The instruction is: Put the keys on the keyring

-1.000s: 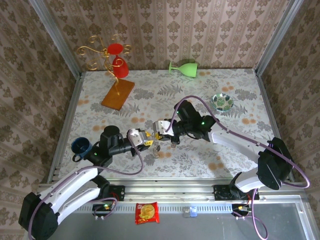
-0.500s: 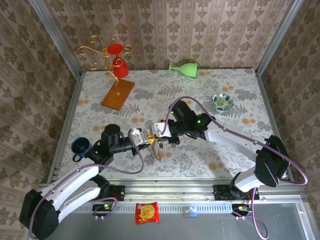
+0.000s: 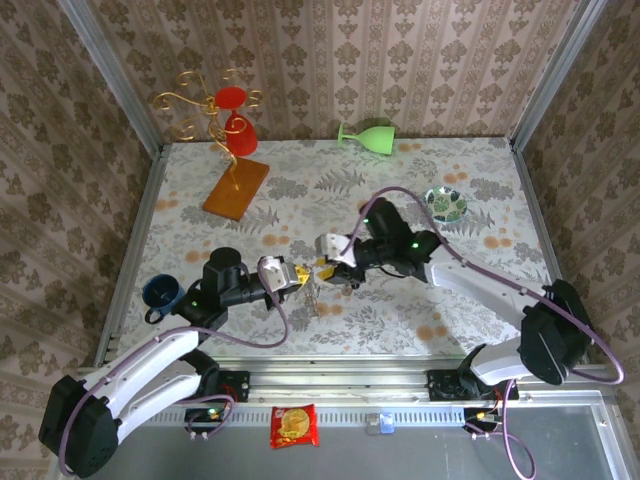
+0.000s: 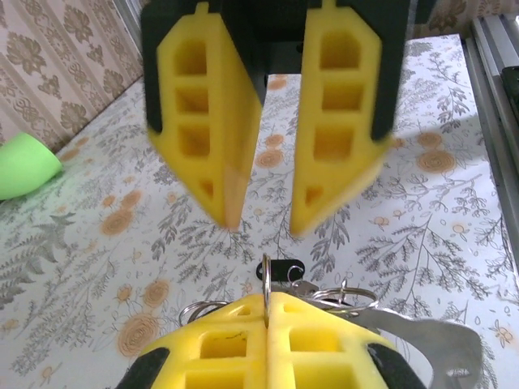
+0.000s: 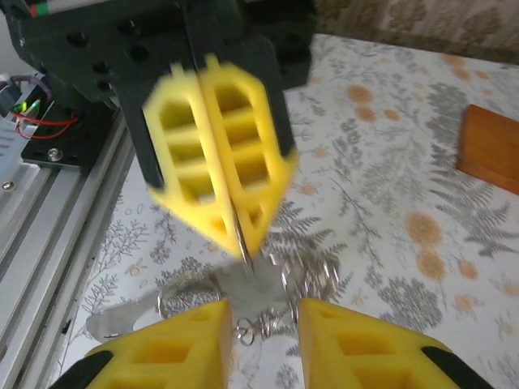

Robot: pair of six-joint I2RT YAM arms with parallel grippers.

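Table (image 3: 480, 160): floral surface. Left gripper (image 4: 268, 301): pads pressed together, pinching the keyring (image 4: 266, 275) edge-on and upright, near the table centre. Right gripper (image 5: 261, 314): jaws spread, facing the left gripper; contact with the ring cannot be determined. Keys (image 4: 285, 268): one black head visible just beside the keyring.

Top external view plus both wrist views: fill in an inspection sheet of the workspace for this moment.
Surface: floral table, nothing spilled.
Job's things: keyring edge-on, pinched; black-headed key beside it.
Clutter: green goblet on its side, gold rack, blue mug, patterned dish, snack packet on the near rail.
Grippers: left gripper jaws shut on keyring; right gripper jaws open, holding nothing.
Cables: purple cable loops along each arm.
Surroundings: wallpapered walls.
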